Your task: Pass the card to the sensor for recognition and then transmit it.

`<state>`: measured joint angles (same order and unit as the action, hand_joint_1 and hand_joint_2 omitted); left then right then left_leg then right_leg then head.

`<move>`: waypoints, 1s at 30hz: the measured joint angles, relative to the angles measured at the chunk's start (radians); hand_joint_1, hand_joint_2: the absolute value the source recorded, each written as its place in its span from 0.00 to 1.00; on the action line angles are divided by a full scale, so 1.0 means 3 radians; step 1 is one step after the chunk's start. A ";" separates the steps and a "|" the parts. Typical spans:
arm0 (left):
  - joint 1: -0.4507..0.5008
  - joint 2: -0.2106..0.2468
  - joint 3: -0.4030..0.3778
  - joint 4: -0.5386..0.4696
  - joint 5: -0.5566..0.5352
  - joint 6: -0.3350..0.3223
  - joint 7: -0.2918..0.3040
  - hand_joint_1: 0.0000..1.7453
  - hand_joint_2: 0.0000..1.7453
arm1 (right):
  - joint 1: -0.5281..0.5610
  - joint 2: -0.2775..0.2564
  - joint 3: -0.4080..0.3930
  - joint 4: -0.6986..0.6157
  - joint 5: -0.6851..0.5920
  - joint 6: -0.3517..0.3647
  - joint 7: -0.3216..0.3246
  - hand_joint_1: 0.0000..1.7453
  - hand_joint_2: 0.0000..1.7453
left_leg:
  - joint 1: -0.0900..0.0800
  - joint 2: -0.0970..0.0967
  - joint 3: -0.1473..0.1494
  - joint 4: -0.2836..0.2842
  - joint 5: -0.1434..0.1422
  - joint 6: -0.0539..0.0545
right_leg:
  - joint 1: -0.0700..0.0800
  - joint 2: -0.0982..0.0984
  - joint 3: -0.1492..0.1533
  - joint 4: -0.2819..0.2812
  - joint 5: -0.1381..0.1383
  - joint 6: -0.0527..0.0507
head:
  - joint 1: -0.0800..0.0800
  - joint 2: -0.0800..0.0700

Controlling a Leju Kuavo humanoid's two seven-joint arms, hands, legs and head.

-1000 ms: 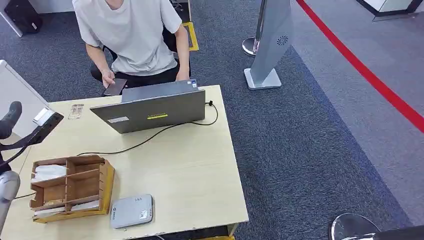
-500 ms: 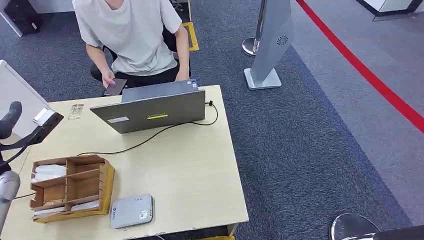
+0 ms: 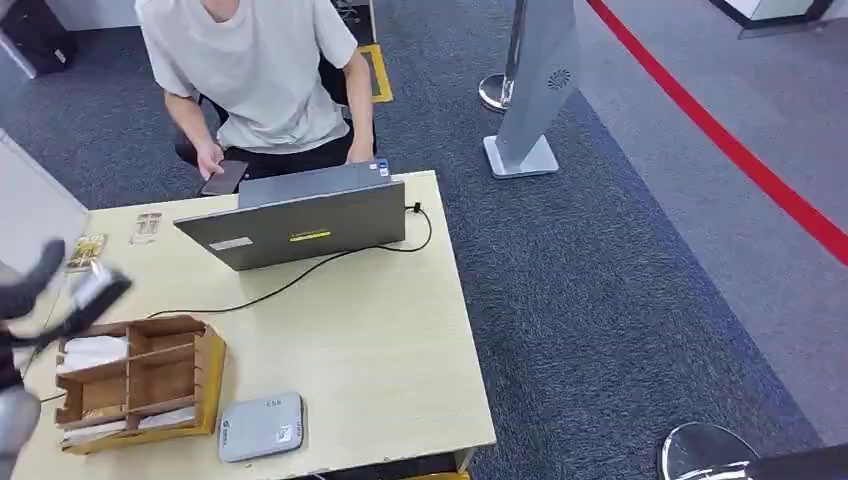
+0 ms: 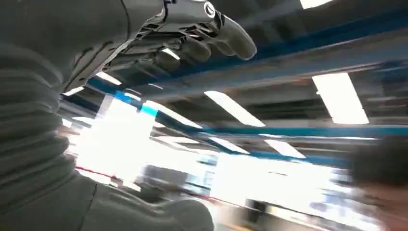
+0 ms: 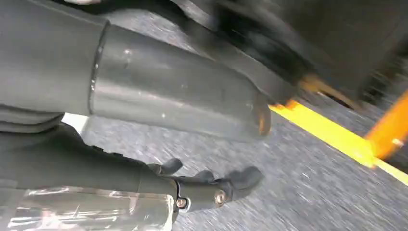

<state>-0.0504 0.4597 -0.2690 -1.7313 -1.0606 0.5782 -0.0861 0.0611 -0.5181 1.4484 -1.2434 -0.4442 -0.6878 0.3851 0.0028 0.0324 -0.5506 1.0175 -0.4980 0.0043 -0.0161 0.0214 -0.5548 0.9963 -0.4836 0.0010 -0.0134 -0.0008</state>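
A flat grey card sensor (image 3: 262, 427) lies near the table's front edge. Just left of it stands a wooden compartment box (image 3: 212, 372) with white cards (image 3: 95, 351) in its slots. My left hand (image 3: 60, 290) hovers, blurred, over the table's left edge above the far corner of the box. Its thumb and fingers are spread, and I see nothing between them. In the left wrist view the left hand (image 4: 159, 43) points up at ceiling lights, empty. My right hand (image 5: 207, 185) hangs over grey carpet with loose fingers, holding nothing.
A grey laptop (image 3: 300, 225) stands open at the table's (image 3: 380, 340) far side, and its black cable (image 3: 290, 283) runs toward the box. A seated person (image 3: 260, 70) behind it holds a phone (image 3: 225, 177). Two small cards (image 3: 147, 226) lie at the far left. A grey stand (image 3: 535, 90) rises on the carpet.
My left hand has swung from the table's left edge down toward the wooden box and is blurred with motion. The camera has shifted slightly. Things on the table have stayed put.
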 joint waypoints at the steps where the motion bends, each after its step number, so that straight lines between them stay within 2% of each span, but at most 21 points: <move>1: 0.0355 0.0001 -0.0113 -0.0288 -0.0235 0.0153 -0.0085 0.00 1.00 | 0.0107 -0.0023 -0.0069 -0.0087 0.0126 -0.0003 0.0129 0.00 0.00 | 0.0002 -0.0002 -0.0006 0.0004 -0.0001 0.0001 | 0.0002 0.0000 -0.0001 0.0003 -0.0007 0.0003 | -0.0027 0.0001; 2: 0.0586 0.0036 -0.0207 -0.0493 -0.0432 0.0207 0.0001 0.00 1.00 | 0.0183 -0.0030 -0.0105 -0.0133 0.0176 -0.0004 0.0167 0.00 0.00 | 0.0009 -0.0015 -0.0019 0.0006 -0.0002 0.0001 | 0.0005 -0.0012 -0.0007 -0.0002 -0.0008 0.0001 | 0.0002 0.0001; 3: 0.0745 0.0095 -0.0258 -0.0665 -0.0484 0.0244 0.0246 0.00 1.00 | 0.0226 -0.0056 -0.0152 -0.0188 0.0196 -0.0005 0.0183 0.00 0.00 | 0.0016 -0.0027 -0.0031 0.0008 -0.0002 0.0002 | 0.0011 -0.0025 -0.0013 -0.0007 -0.0008 0.0001 | 0.0022 0.0001; 4: 0.0820 0.0151 -0.0296 -0.0805 -0.0472 0.0268 0.0426 0.00 1.00 | 0.0243 -0.0067 -0.0185 -0.0224 0.0194 -0.0005 0.0184 0.00 0.00 | 0.0016 -0.0038 -0.0035 0.0008 -0.0003 0.0003 | 0.0011 -0.0038 -0.0013 -0.0008 -0.0010 0.0003 | 0.0028 0.0001; 5: 0.0865 0.0192 -0.0329 -0.0908 -0.0444 0.0262 0.0512 0.00 1.00 | 0.0248 -0.0081 -0.0206 -0.0250 0.0190 -0.0005 0.0184 0.00 0.00 | 0.0014 -0.0048 -0.0034 0.0008 -0.0003 0.0003 | 0.0011 -0.0046 -0.0009 -0.0009 -0.0015 0.0008 | 0.0028 0.0001; 9: 0.0982 0.0282 -0.0393 -0.1163 -0.0344 0.0218 0.0513 0.00 1.00 | 0.0249 -0.0100 -0.0256 -0.0314 0.0172 -0.0004 0.0181 0.00 0.00 | 0.0017 -0.0060 -0.0033 0.0008 -0.0001 0.0005 | 0.0012 -0.0062 0.0000 -0.0009 -0.0014 0.0007 | 0.0026 0.0001; 13: 0.1028 0.0324 -0.0409 -0.1284 -0.0322 0.0205 0.0506 0.00 1.00 | 0.0258 -0.0113 -0.0279 -0.0345 0.0151 -0.0004 0.0180 0.00 0.00 | 0.0017 -0.0062 -0.0026 0.0008 0.0004 0.0001 | 0.0012 -0.0062 0.0008 -0.0008 -0.0011 0.0006 | 0.0027 0.0001; 30: 0.1053 0.0363 -0.0421 -0.1391 -0.0314 0.0204 0.0504 0.00 1.00 | 0.0268 -0.0119 -0.0318 -0.0372 0.0146 -0.0004 0.0180 0.00 0.00 | 0.0018 -0.0064 -0.0021 0.0008 0.0006 0.0001 | 0.0013 -0.0064 0.0013 -0.0007 -0.0011 0.0005 | 0.0026 0.0001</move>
<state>0.2655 0.5688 -0.3952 -2.1485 -1.1547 0.6394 0.0652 0.1414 -0.5539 1.3531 -1.3550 -0.4005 -0.6889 0.4391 0.0083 0.0131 -0.5570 1.0200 -0.4962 0.0046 -0.0124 0.0022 -0.5509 0.9941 -0.4868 0.0026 -0.0057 -0.0004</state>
